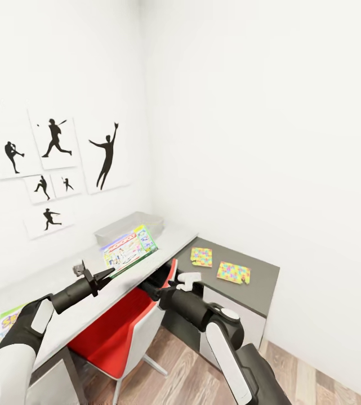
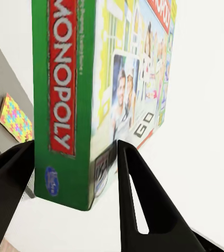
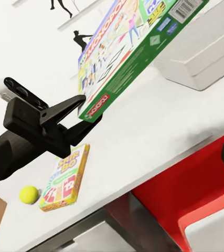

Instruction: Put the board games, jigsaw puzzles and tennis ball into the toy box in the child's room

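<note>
My left gripper (image 1: 105, 275) is shut on the corner of a green Monopoly board game (image 1: 130, 250), holding it tilted above the white table just in front of the light grey toy box (image 1: 128, 226). The left wrist view shows the game's spine (image 2: 62, 100) pinched between both black fingers (image 2: 138, 199). On the table to the left of it lie a Skip-Bo game (image 3: 64, 179) and the tennis ball (image 3: 29, 195). Two jigsaw puzzles (image 1: 201, 257) (image 1: 234, 273) lie on the dark grey lower table. My right gripper (image 1: 153, 290) hangs below the white table's edge, its fingers unclear.
A red and white chair (image 1: 118, 332) is tucked under the white table (image 1: 163, 247), close against my right arm. Walls meet in a corner behind the toy box. Black sports silhouette pictures (image 1: 56, 169) hang on the left wall. Wood floor (image 1: 186, 382) lies below.
</note>
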Tool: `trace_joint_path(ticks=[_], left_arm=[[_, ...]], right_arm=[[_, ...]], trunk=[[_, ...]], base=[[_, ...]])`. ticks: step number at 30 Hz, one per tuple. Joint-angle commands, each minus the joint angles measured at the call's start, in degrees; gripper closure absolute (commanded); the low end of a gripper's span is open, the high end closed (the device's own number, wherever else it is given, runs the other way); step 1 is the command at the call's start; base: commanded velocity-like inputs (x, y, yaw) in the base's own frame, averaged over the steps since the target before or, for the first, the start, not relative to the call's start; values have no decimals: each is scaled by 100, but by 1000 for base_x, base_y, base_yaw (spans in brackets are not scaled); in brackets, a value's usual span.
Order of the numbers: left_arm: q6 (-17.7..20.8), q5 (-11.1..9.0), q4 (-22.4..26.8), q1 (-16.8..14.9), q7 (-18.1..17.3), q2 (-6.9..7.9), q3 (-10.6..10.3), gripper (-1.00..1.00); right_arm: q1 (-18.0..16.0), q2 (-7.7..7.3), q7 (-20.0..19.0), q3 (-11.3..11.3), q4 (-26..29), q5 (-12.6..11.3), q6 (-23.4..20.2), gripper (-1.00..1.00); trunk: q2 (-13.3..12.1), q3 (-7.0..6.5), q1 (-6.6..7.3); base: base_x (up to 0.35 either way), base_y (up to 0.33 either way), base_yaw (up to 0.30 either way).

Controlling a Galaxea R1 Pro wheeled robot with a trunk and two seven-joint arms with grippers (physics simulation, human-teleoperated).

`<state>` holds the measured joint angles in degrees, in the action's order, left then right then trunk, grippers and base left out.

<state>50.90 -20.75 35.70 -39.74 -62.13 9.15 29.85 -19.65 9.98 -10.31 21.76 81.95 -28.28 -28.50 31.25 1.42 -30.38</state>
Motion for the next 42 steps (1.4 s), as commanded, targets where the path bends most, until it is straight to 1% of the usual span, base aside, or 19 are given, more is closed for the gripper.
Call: trace_joint_path(ticks=[1, 12, 19, 36, 42], left_arm=[[41, -25, -2, -7, -10, -1, 12, 100], [43, -25, -2, -7, -10, -1, 12, 100], [43, -25, -2, -7, -10, -1, 12, 100], [51, -25, -2, -7, -10, -1, 12, 100], [44, -25, -2, -7, -10, -1, 12, 100]], right_arm=[[-4, 2, -6, -6, 5, -20, -31, -100], [-4, 2, -6, 28, 5, -20, -19, -100], [-4, 2, -6, 30, 5, -16, -3, -100], [-4, 2, -6, 37, 5, -9, 11, -100], [-4, 2, -6, 32, 7, -9, 16, -100]], trunk=[[11, 8, -3], [11, -29, -3], [11, -49, -3], [11, -51, -3], [11, -58, -3]], base=[[0, 0, 271], [1, 0, 271], [93, -40, 261], [240, -136, 22], [253, -15, 172]])
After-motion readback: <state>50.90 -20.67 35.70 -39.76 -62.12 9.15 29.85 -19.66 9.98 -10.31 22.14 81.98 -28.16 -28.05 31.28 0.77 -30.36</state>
